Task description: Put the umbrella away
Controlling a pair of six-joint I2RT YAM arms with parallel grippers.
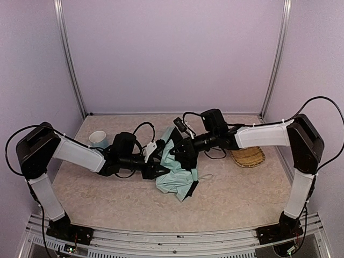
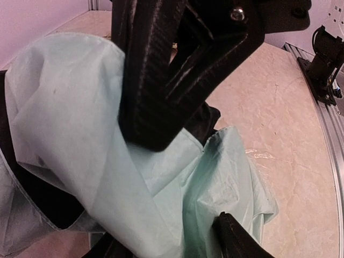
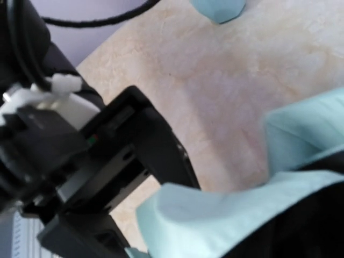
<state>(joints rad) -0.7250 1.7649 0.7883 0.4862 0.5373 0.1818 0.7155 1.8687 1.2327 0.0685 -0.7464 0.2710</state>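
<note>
The umbrella point(image 1: 174, 174) lies as a crumpled heap of pale mint fabric with black underside at the table's middle, and both arms meet over it. In the left wrist view its fabric point(image 2: 70, 123) fills the lower left of the picture, bunched between my left gripper's point(image 2: 172, 244) spread fingers; one fingertip point(image 2: 236, 236) dents the cloth, but a firm clamp does not show. My right gripper point(image 2: 153, 141) reaches in from the right, its black fingers closed to a point on a fold of the cloth. In the right wrist view the fabric point(image 3: 215, 215) hides those fingers. No shaft or handle shows.
A light blue cup point(image 1: 98, 138) stands at the back left beside the left arm, also in the right wrist view as the cup point(image 3: 217, 8). A woven straw tray point(image 1: 248, 157) lies right of centre under the right arm. The left arm's wrist point(image 3: 107, 161) is close to the right wrist.
</note>
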